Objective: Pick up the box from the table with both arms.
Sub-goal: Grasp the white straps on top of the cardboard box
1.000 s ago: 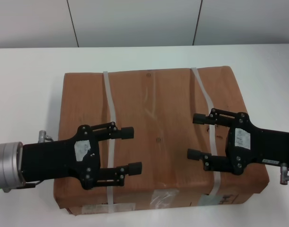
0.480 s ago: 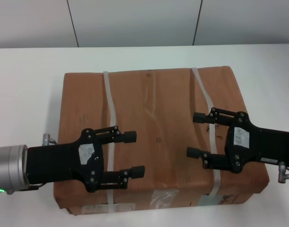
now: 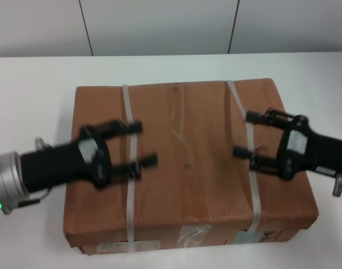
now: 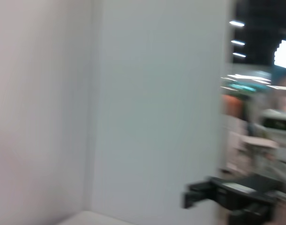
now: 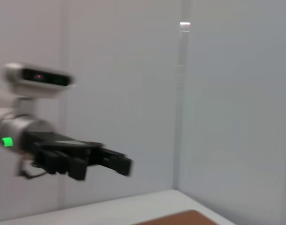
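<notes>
The box (image 3: 187, 162), flat and wrapped in brown paper with two whitish straps, lies on the white table (image 3: 31, 101); labels and tape show on its near side. My left gripper (image 3: 143, 144) hovers over the box's left part at the left strap, fingers open and empty. My right gripper (image 3: 244, 134) hovers over the right strap, open and empty. The left wrist view shows the right gripper (image 4: 227, 199) far off. The right wrist view shows the left gripper (image 5: 86, 159) and a corner of the box (image 5: 185, 218).
A white panelled wall (image 3: 159, 28) stands behind the table. Bare tabletop runs along the box's left, right and far sides. The robot's left wrist camera unit (image 5: 37, 79) shows in the right wrist view.
Both grippers have moved away from the box's near edge toward its middle, staying level. The left one also drew back to the left. Both stay open; the box has not moved.
</notes>
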